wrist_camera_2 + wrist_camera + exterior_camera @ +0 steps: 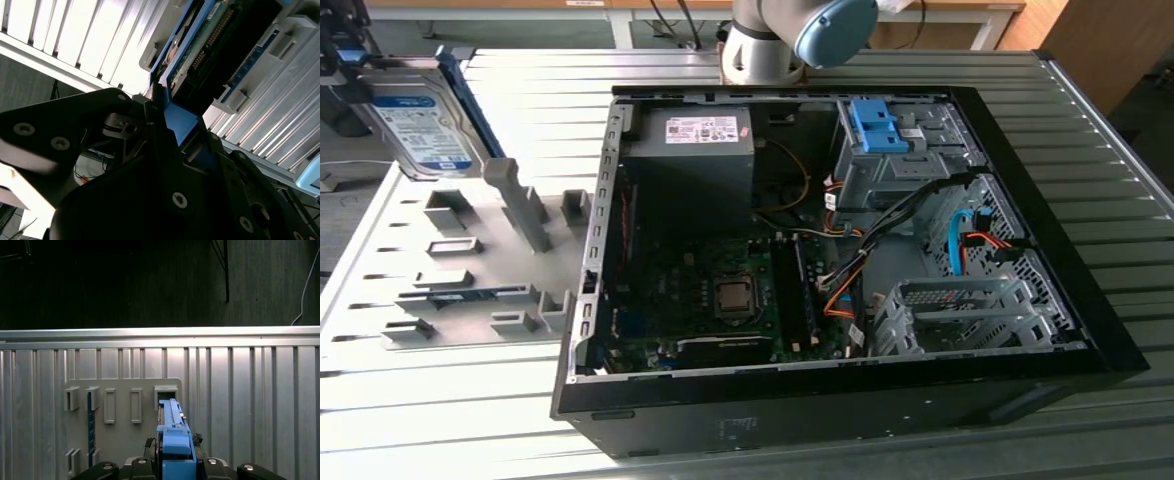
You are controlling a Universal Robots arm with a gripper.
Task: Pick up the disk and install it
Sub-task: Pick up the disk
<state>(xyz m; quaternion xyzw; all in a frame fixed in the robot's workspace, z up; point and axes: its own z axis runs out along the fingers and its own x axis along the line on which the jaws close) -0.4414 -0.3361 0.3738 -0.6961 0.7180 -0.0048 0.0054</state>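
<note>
Well, at the far left of the exterior view the disk [420, 125] hangs upright in the air, just above the grey rack [454, 260] with its slots. The gripper [176, 462] is clenched on the disk's blue frame, with one finger on each side, as both wrist views show. The step in hand looks like the carry from the rack to the computer. To do it well, I think the squeeze must be firm and even, so the disk does not tip or slip. The disk should ride high enough to pass the tall grey post [520, 200] and the left wall of the open computer case [598, 260]. Inside the case, loose wires [847, 280] lie close to the grey metal cage [961, 310] at the near right. A slow, straight path would help the disk not catch on them.
</note>
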